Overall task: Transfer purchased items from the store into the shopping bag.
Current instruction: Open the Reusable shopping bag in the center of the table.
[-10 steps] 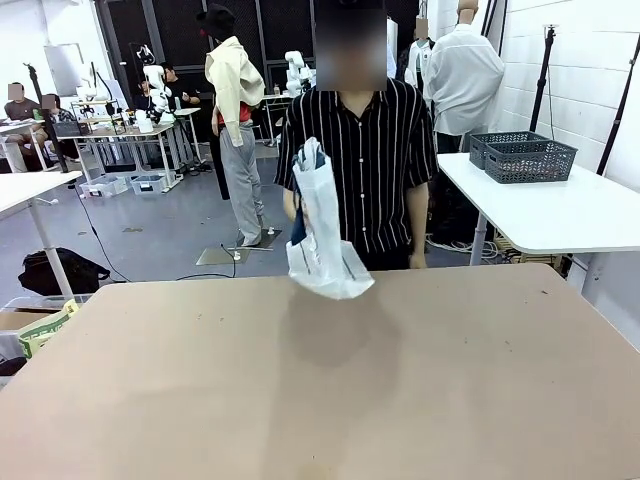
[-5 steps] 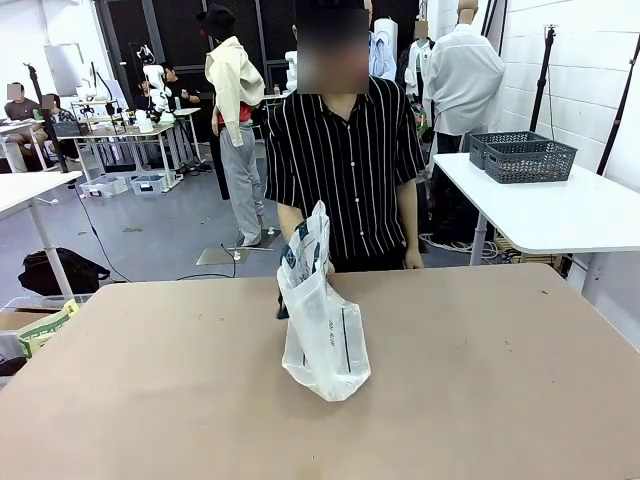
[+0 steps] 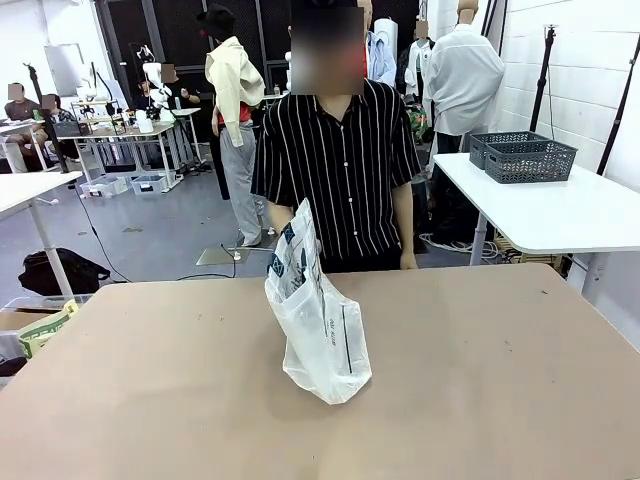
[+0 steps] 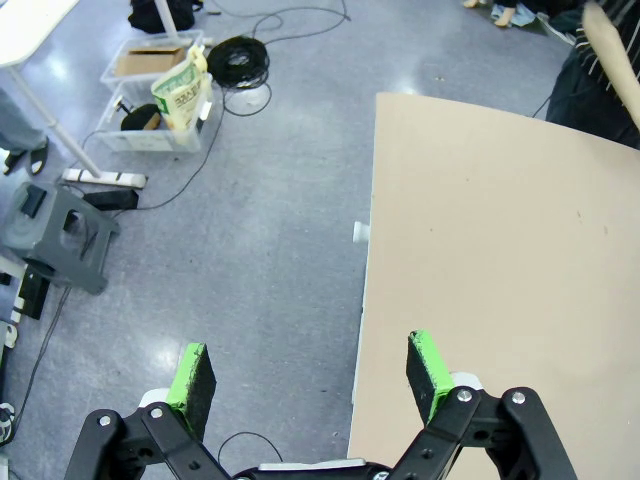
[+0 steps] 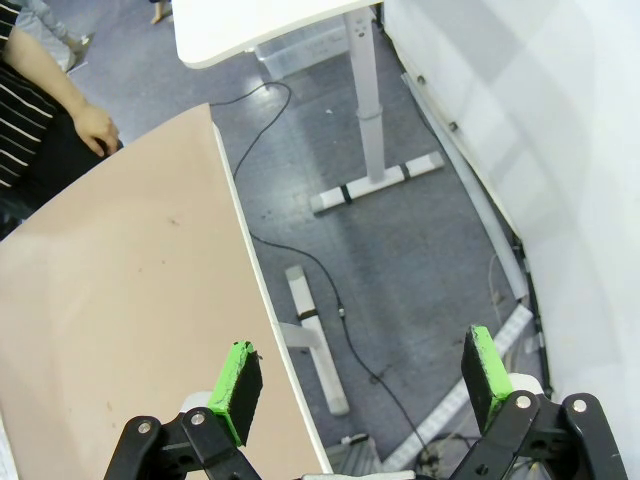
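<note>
**Bag set on the table, both claws idle**

The shopping bag, held in the air over the far edge a second ago, has been lowered by the person and is now stood upright near the middle of the tan table. Its crumpled top is tilted towards the robot's left. The receiving end of the task is judged to be in place, and the transfer itself is not yet begun.

In the front view the bag and the person just behind it are seen, and two dark slotted baskets are seen on a white side table close together. Whether either basket is the store cannot be told.

In the wrist views the claws are seen. The left gripper is held fully spread over the table's edge and the grey floor, with nothing between its green pads. The right gripper is likewise spread wide and empty, above the table's right edge, well short of where the person's hand is hung at the side.
</note>
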`<action>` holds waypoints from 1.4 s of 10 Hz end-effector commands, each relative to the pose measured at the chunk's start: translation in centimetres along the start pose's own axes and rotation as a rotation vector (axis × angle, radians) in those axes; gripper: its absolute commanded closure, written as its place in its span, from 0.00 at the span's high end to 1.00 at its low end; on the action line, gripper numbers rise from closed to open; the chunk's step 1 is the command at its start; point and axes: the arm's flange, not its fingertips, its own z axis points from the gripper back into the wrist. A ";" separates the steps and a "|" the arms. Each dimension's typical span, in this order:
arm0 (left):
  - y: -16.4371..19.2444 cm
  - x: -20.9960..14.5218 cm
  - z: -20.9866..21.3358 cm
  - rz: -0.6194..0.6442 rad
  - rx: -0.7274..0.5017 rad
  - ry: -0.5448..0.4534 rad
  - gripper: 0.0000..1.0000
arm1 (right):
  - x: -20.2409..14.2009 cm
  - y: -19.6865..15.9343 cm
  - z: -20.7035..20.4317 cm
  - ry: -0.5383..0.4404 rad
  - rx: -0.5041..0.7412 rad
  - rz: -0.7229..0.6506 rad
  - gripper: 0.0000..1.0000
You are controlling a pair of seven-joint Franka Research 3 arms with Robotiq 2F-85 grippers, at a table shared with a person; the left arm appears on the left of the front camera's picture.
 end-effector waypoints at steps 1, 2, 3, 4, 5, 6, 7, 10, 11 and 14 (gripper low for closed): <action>0.1 -0.2 -0.1 0.006 -0.002 0.002 1.00 | -0.2 0.4 0.4 0.003 -0.007 -0.015 1.00; 0.1 -0.2 -0.1 0.006 -0.002 0.002 1.00 | -0.2 0.4 0.4 0.003 -0.007 -0.015 1.00; 0.1 -0.2 -0.1 0.006 -0.002 0.002 1.00 | -0.2 0.4 0.4 0.003 -0.007 -0.015 1.00; 0.1 -0.2 -0.1 0.006 -0.002 0.002 1.00 | -0.2 0.4 0.4 0.003 -0.007 -0.015 1.00; 0.1 -0.2 -0.1 0.006 -0.002 0.002 1.00 | -0.2 0.4 0.4 0.003 -0.007 -0.015 1.00; 0.1 -0.2 -0.1 0.006 -0.002 0.002 1.00 | -0.2 0.4 0.4 0.003 -0.007 -0.015 1.00; 0.0 0.0 0.0 0.000 0.000 0.000 1.00 | 0.0 0.0 0.0 0.000 0.000 0.000 1.00; -10.4 8.3 2.0 -0.247 -0.265 -0.162 1.00 | 2.8 9.3 9.5 -0.038 0.271 0.171 1.00; -14.1 9.5 2.3 -0.288 -0.347 -0.131 1.00 | 2.4 12.1 12.5 -0.030 0.360 0.226 1.00; -20.9 10.3 1.7 -0.350 -0.538 -0.040 1.00 | -0.7 18.2 16.2 0.038 0.496 0.405 1.00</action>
